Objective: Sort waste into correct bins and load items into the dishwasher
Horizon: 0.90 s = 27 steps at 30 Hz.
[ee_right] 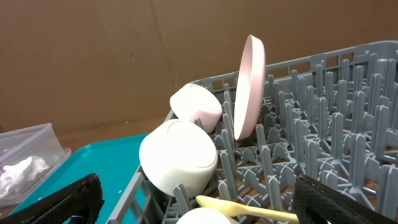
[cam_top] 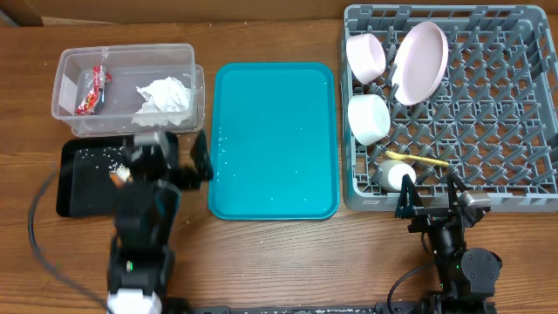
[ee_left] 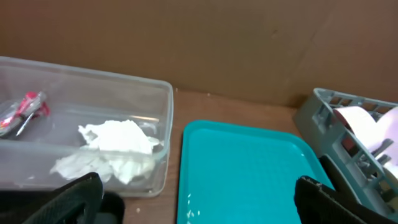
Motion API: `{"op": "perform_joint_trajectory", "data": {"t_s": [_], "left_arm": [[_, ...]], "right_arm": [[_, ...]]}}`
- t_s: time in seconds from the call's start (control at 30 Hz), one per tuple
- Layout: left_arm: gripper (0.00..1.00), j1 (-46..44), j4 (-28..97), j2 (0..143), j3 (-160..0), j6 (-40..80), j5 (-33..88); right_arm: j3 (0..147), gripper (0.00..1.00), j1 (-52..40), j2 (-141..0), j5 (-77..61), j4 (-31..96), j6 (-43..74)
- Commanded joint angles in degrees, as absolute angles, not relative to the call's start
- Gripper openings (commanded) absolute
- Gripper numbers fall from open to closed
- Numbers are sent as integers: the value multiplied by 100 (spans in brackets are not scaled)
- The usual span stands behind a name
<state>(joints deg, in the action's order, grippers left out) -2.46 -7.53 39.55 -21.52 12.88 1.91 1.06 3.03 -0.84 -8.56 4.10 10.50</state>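
We see a teal tray lying flat in the middle of the frame on the brown wooden counter, its long sides running top to bottom. A few small pale specks dot its left part. Behind the counter, the wrist views show a plain brown cardboard wall.

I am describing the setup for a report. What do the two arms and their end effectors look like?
Both are black. The left arm has a silver block, a white base and a black cable beside it. The right arm has a grey block too. The left end effector and right end effector have black fingers.
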Motion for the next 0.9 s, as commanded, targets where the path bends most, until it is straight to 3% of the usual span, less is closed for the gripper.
{"op": "perform_joint_trajectory", "data": {"t_s": [0.0, 0.37, 0.67, 0.87], "left_arm": [[100, -3, -799, 2961, -1448, 1072, 220], [100, 342, -751, 753, -196, 1068, 294], [99, 458, 399, 1, -25, 919, 279], [100, 491, 427, 14, -27, 919, 276]], "right_arm": [[45, 100, 340, -16, -867, 379, 1063], [45, 100, 340, -16, -867, 379, 1063], [45, 100, 340, -16, -867, 379, 1063], [45, 100, 340, -16, -867, 379, 1063]]}}
